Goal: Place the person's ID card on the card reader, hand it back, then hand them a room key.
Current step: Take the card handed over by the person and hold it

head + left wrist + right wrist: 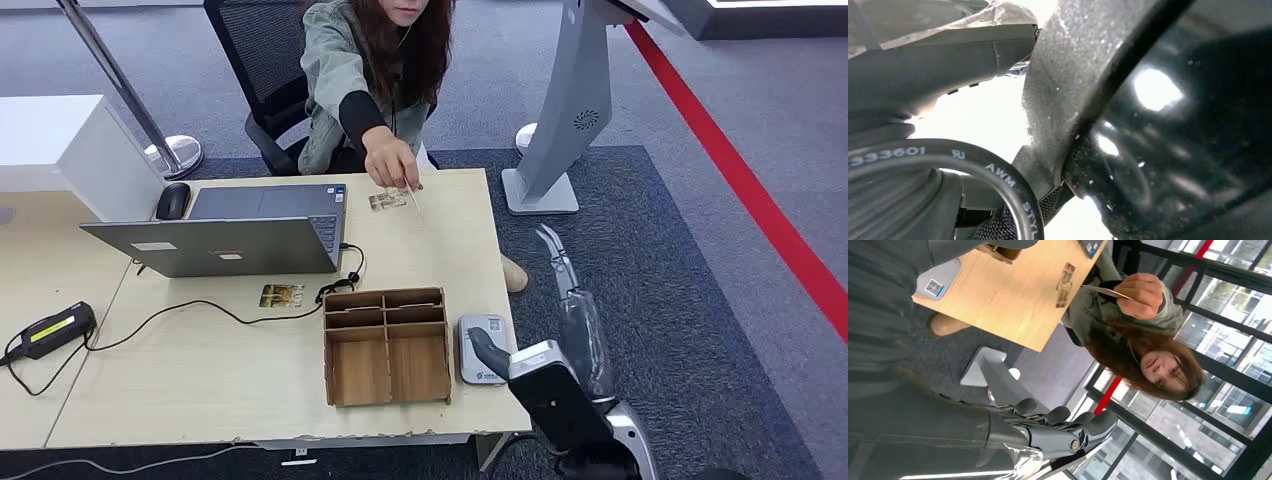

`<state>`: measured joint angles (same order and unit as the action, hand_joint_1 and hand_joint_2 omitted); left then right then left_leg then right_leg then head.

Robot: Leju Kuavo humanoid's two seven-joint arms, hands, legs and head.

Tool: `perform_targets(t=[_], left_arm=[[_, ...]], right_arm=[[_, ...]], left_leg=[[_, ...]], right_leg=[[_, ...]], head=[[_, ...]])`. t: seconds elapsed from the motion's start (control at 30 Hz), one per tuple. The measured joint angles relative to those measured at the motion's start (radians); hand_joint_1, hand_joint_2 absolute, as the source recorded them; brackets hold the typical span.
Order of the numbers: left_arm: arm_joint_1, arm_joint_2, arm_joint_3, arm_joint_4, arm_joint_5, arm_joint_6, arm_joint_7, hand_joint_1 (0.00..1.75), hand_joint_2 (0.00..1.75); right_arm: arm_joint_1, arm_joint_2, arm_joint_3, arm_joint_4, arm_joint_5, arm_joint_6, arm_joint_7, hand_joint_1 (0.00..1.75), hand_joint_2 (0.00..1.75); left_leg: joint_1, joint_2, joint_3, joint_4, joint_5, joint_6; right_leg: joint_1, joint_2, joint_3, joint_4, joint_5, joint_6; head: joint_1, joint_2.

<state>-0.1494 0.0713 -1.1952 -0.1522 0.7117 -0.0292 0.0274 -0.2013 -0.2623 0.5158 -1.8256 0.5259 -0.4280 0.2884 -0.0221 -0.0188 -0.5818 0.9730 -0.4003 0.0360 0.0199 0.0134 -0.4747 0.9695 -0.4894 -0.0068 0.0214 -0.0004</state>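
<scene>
Robot hand [560, 270] hangs open, well apart from ID card [411, 200].

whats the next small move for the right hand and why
Probably reach the right hand forward toward the ID card that the person's hand holds out over the table: the hand is empty, fingers apart, and the card reader is bare.

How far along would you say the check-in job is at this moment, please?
Nothing looks done yet. The person's hand holds out a card over the table's far edge, and the right hand, empty with fingers apart, is raised beside the table. The card reader lies bare. Taking the card, reading it, returning it and handing over a room key all remain.
</scene>
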Motion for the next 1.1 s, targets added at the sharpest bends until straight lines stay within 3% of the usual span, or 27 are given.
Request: perform_targets(t=[0.3,0.6,1.1], left_arm=[[-0.003,0.0,-0.011,0.0,-0.03,-0.004,-0.016,0.0,1.75],[-0.005,-0.002,-0.024,0.0,-0.051,0.0,-0.028,0.0,1.75],[-0.006,-0.011,-0.029,0.0,-0.056,0.009,-0.028,0.0,1.75]], right_arm=[[-0.166,0.003,0.026,0.103,0.018,0.078,0.091,0.0,1.75],[-0.308,0.042,0.062,0.263,-0.008,0.085,0.131,0.0,1.75],[-0.374,0.12,0.103,0.444,-0.059,0.053,0.106,0.0,1.75]], left_leg=[[0.0,-0.001,0.0,0.0,0.001,0.0],[0.0,-0.001,0.0,0.0,0.001,0.0],[0.0,-0.001,0.0,0.0,0.001,0.0]], right_leg=[[0.0,-0.001,0.0,0.0,0.001,0.0],[0.0,-0.001,0.0,0.0,0.001,0.0],[0.0,-0.001,0.0,0.001,0.001,0.0]], head=[[0.0,0.0],[0.0,0.0],[0.0,0.0]])
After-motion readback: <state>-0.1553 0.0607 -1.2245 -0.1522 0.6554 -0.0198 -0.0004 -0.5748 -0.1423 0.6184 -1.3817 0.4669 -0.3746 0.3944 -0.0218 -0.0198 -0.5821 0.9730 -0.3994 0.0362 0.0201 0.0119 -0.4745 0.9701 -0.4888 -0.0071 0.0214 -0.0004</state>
